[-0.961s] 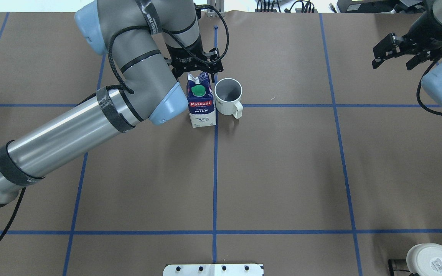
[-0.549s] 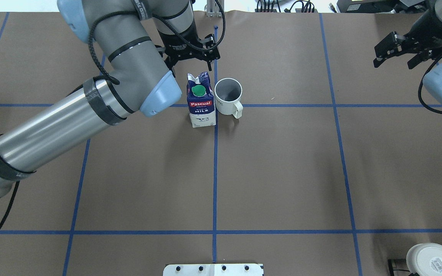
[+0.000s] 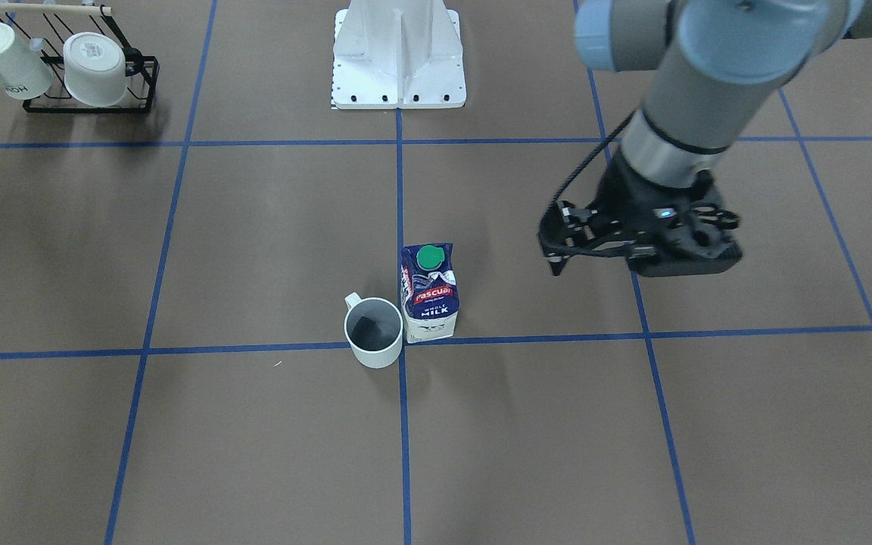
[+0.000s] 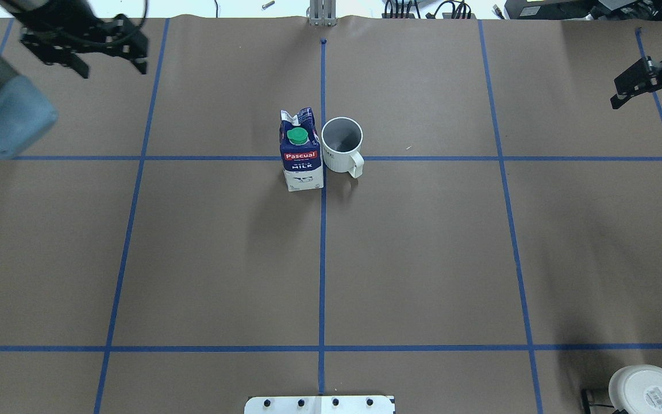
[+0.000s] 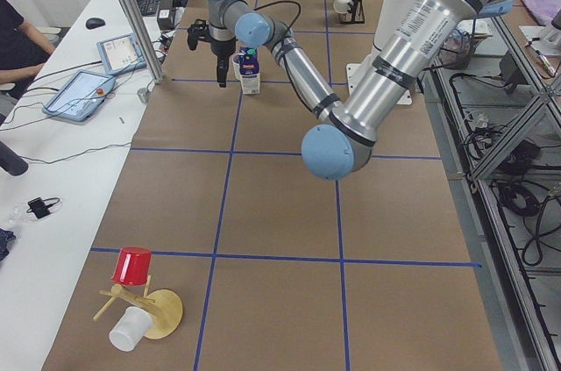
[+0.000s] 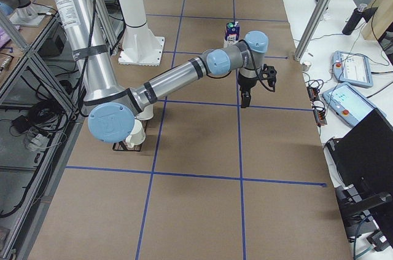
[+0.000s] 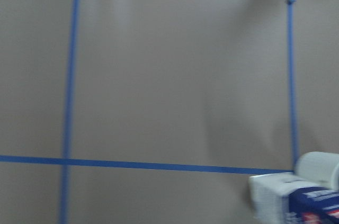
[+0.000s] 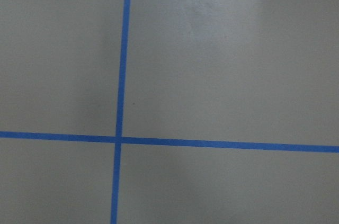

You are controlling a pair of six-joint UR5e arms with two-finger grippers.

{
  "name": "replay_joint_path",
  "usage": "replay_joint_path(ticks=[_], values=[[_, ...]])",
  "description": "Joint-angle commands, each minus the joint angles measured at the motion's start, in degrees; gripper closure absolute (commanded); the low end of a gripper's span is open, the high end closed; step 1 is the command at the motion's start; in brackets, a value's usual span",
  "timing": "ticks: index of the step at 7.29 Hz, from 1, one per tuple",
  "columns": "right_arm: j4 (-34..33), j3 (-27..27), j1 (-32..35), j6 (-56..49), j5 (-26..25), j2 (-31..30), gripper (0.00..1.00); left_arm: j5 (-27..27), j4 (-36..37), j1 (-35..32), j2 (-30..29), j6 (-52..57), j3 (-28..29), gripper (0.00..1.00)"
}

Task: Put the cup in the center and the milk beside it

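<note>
The left gripper (image 4: 115, 70) is wide open and empty. From overhead, the milk (image 4: 301, 150) and the cup (image 4: 342, 144) stand side by side at its 4 o'clock.

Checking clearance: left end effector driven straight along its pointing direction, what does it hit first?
Probably just bare table paper: the left end effector points down, and its wrist view shows mostly bare paper and tape lines ahead. The milk and cup sit off to the side.
</note>
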Motion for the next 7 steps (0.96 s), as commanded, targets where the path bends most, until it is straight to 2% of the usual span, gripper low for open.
replay_joint_path(ticks=[1, 3, 5, 7], values=[[0.7, 1.0, 3.8, -0.4, 0.0, -3.0, 0.0, -3.4, -0.8, -8.8, 14.6, 6.7, -6.6, 0.02], [1.1, 0.5, 4.6, -0.6, -0.8, -7.0, 0.0, -3.5, -9.1, -16.1, 27.7, 21.4, -4.9, 0.02], [1.1, -5.6, 9.0, -5.8, -0.2, -8.6, 0.0, -2.9, -13.6, -16.6, 30.4, 23.7, 3.8, 0.02], [1.1, -10.5, 13.2, -15.2, 0.0, -9.0, 0.0, -3.3, -15.2, -18.5, 33.6, 24.7, 6.8, 0.02]])
